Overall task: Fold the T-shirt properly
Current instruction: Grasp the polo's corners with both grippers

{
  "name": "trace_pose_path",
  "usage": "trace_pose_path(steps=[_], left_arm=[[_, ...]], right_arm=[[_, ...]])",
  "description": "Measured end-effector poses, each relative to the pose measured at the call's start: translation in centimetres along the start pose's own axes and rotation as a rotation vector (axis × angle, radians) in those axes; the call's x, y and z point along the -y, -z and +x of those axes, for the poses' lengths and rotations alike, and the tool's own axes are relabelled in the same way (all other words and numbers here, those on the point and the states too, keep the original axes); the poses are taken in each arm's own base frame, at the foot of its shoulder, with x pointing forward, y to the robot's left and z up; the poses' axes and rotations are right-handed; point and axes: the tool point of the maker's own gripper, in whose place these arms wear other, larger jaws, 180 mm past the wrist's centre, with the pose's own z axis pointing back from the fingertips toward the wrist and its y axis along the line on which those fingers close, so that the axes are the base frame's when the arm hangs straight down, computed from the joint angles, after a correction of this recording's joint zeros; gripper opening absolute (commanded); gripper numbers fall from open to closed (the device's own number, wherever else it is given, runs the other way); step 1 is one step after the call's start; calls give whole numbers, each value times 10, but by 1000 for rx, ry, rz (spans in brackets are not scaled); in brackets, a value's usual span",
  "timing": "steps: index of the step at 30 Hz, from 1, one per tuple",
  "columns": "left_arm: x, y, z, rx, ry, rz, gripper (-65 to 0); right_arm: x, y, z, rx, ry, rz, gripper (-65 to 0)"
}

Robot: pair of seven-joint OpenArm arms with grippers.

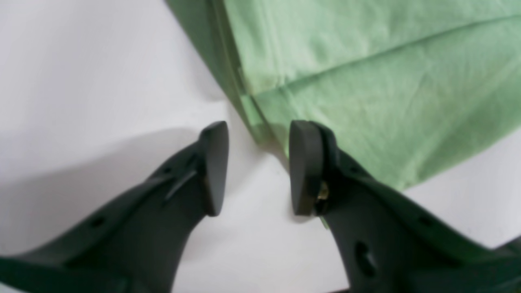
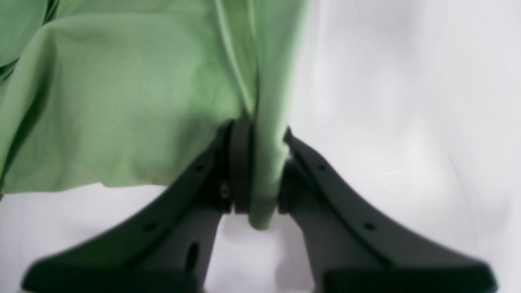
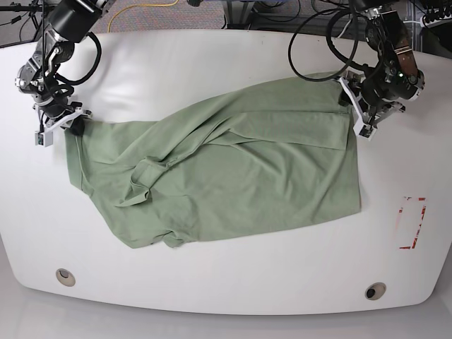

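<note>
The pale sage-green knit T-shirt (image 3: 226,166) is lying rumpled across the white table (image 3: 212,282). The right gripper (image 2: 258,171) is pinching a bunched edge; the left gripper (image 1: 258,169) is gaping empty beside the hem. Risk: a one-sided pull is skewing the cloth, worsening wrinkles. Red floor-tape marks (image 3: 413,222) are sitting well apart, nothing blocking.

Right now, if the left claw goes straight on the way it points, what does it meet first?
Probably the T-shirt. The left claw is open with nothing between its pads, and the shirt's folded edge lies just ahead of the gap over the white table. Depth is unclear, so it may touch the table first.
</note>
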Motion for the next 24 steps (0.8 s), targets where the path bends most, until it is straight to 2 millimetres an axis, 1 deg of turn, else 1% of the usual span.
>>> trace_pose_path(steps=[4,7,11,17,22,24], left_arm=[[5,1,1,5,-5,-22,-258],[5,1,0,-3,-4,-22,-224],[4,1,-4,-22,-4,-20,-214],[5,1,-4,-21,-5,-22,-212],[7,9,-12,-46,-23,-45,-215],[6,12,-9,-33,-27,-54,-215]], right_arm=[[0,0,0,0,0,0,-568],[0,0,0,1,1,1,-569],[0,0,0,1,1,1,-569],[0,0,0,0,0,0,-569],[0,0,0,0,0,0,-569],[0,0,0,0,0,0,-569]])
